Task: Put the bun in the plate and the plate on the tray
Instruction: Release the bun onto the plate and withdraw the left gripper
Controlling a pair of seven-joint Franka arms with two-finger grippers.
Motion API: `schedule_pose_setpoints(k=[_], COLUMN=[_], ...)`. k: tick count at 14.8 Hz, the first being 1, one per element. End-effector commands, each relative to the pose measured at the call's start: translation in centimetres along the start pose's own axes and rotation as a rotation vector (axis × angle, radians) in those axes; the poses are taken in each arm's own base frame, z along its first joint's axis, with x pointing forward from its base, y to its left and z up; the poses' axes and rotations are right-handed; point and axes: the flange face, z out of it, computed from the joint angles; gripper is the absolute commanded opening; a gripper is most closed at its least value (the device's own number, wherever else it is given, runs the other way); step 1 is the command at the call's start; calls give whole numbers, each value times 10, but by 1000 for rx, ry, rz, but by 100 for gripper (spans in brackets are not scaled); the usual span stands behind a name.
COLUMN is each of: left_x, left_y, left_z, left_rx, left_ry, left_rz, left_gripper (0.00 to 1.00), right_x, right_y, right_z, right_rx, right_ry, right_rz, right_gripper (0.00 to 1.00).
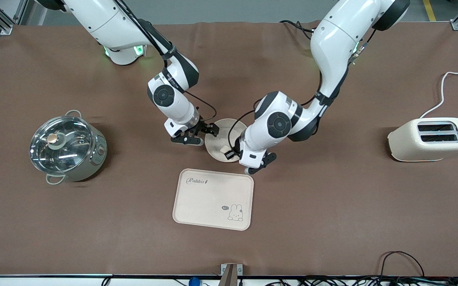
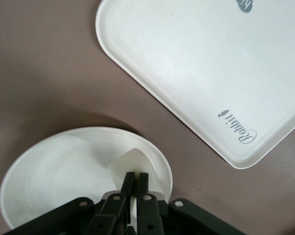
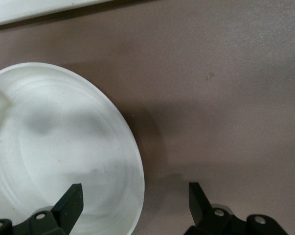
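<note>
we see the left gripper (image 2: 133,196) over the plate (image 1: 216,133), fingers nearly together on the bun (image 2: 129,164), well above the dish floor. right gripper (image 3: 137,200) straddles the plate rim, fingers wide apart, holding nothing. the tray (image 1: 197,198) lies near, nearer the front camera w/ bare cloth between. we judge the right arm better placed for the plate.

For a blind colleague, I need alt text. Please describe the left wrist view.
The left pincer, fingers nearly together, is over the round plate with the pale bun at its fingertips, inside the plate near the rim. The plate sits on brown table, close to a corner of the cream tray with "Rabbit" lettering, not touching it.
</note>
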Motion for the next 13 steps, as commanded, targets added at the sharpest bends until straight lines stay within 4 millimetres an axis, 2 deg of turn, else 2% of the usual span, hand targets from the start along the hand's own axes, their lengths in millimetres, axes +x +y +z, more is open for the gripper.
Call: schedule_pose_setpoints(k=[1, 4, 5, 6, 7, 9, 10, 12, 13], left_x=[-8, -8, -8, -9, -6, 12, 36, 67, 76], left_y=[3, 3, 3, 5, 6, 5, -2, -11, -16], left_z=[10, 11, 10, 7, 1, -32, -57, -114, -140], left_rx=[-30, -28, -30, -30, -33, 21, 88, 145, 170], left_ry=[1, -1, 1, 10, 24, 122, 182, 233, 239], left_rz=[-49, -75, -75, -61, -44, 87, 175, 310, 379], left_gripper=[22, 33, 44, 78, 100, 100, 100, 100, 100], right_x=[-1, -4, -4, -4, -4, -5, -2, 11, 15], right_y=[-3, -4, -4, -5, -4, -4, -5, -7, -6], right_z=[3, 7, 8, 8, 11, 13, 11, 7, 7], right_rx=[-5, -18, -23, -21, -24, -25, -22, -13, -13], right_ry=[3, 5, 3, 4, 1, -3, 2, 19, 22], right_rz=[1, -7, -11, -13, -10, -10, -9, 1, 3], right_gripper=[95, 96, 96, 96, 96, 95, 91, 83, 74])
